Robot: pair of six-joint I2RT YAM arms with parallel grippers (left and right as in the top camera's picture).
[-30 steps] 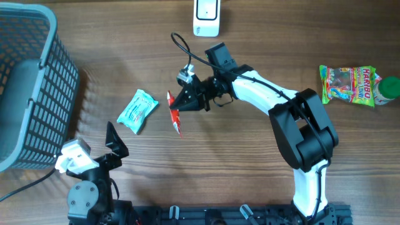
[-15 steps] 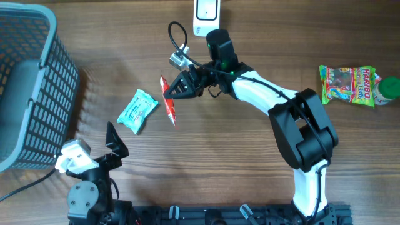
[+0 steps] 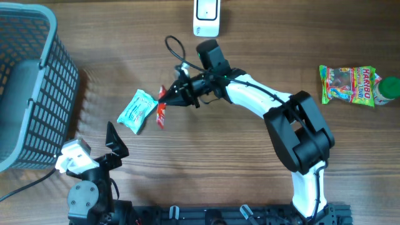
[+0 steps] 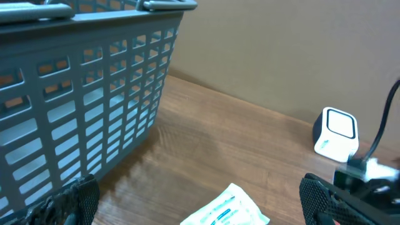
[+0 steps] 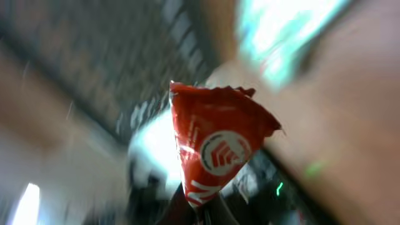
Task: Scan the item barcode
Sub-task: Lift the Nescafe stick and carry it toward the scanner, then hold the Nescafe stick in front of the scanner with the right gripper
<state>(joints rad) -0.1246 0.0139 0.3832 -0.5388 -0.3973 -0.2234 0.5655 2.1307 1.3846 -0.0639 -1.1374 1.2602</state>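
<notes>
A red snack packet (image 3: 161, 109) hangs from my right gripper (image 3: 167, 100), which is shut on its upper edge above the table's middle left. The right wrist view is blurred; the red packet (image 5: 215, 147) with its white logo fills the centre, pinched at its lower end by the gripper (image 5: 203, 211). The white barcode scanner (image 3: 206, 17) stands at the far edge, behind and to the right of the packet. My left gripper (image 3: 111, 142) rests open at the near left; its fingers (image 4: 70, 201) stand wide apart with nothing between them.
A teal packet (image 3: 137, 110) lies just left of the red one, also lying low in the left wrist view (image 4: 228, 209). A grey mesh basket (image 3: 31, 81) fills the far left. A Haribo bag (image 3: 349, 84) and a green object (image 3: 390, 89) lie at the right edge.
The right arm has swung left with the red packet, which now hangs close beside the teal packet. The left arm has not moved.
</notes>
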